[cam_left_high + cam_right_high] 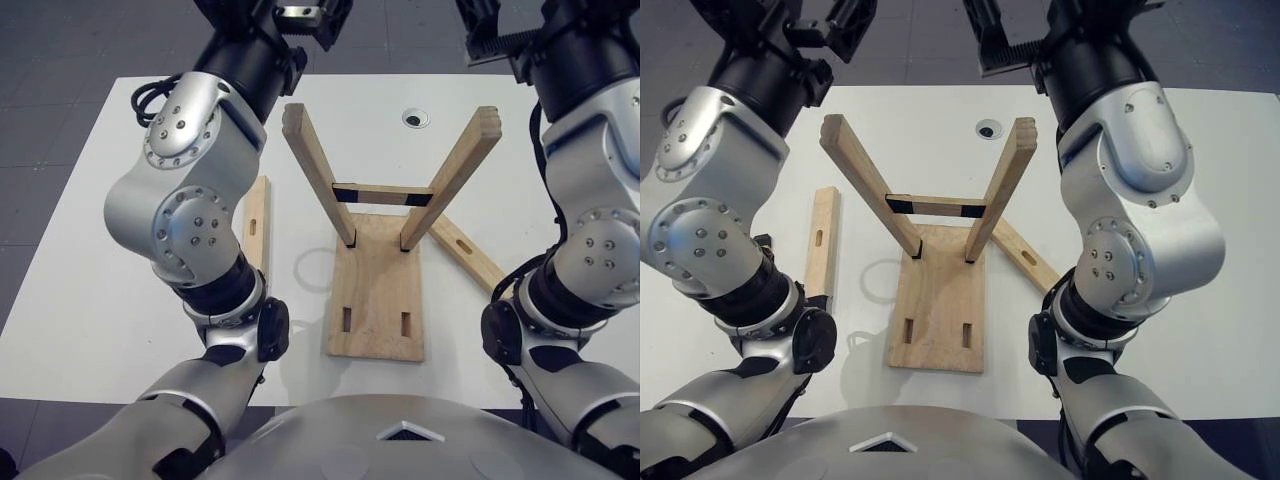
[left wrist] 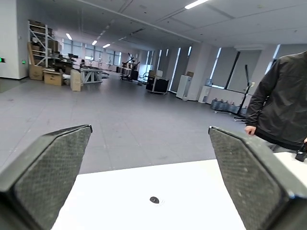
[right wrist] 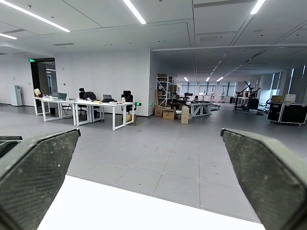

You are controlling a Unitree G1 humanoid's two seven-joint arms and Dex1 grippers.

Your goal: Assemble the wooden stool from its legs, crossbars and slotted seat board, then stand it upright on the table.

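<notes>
The slotted seat board (image 1: 378,290) lies flat at the table's middle. Two legs (image 1: 318,170) (image 1: 452,175) stand in its far slots and splay outward, joined by a crossbar (image 1: 383,195) with black ends. The two slots nearest me are bare. One loose leg (image 1: 257,220) lies left of the board, another (image 1: 465,250) lies angled at its right behind the standing leg. My left gripper (image 2: 149,129) is held high over the table's far part, open and holding nothing. My right gripper (image 3: 149,130) is likewise raised, open and holding nothing.
The white table (image 1: 90,250) has a round cable hole (image 1: 415,118) near its far edge and a faint ring mark (image 1: 310,268) left of the board. A person in a dark jacket (image 2: 283,105) stands beyond the far side. My bent arms flank the board.
</notes>
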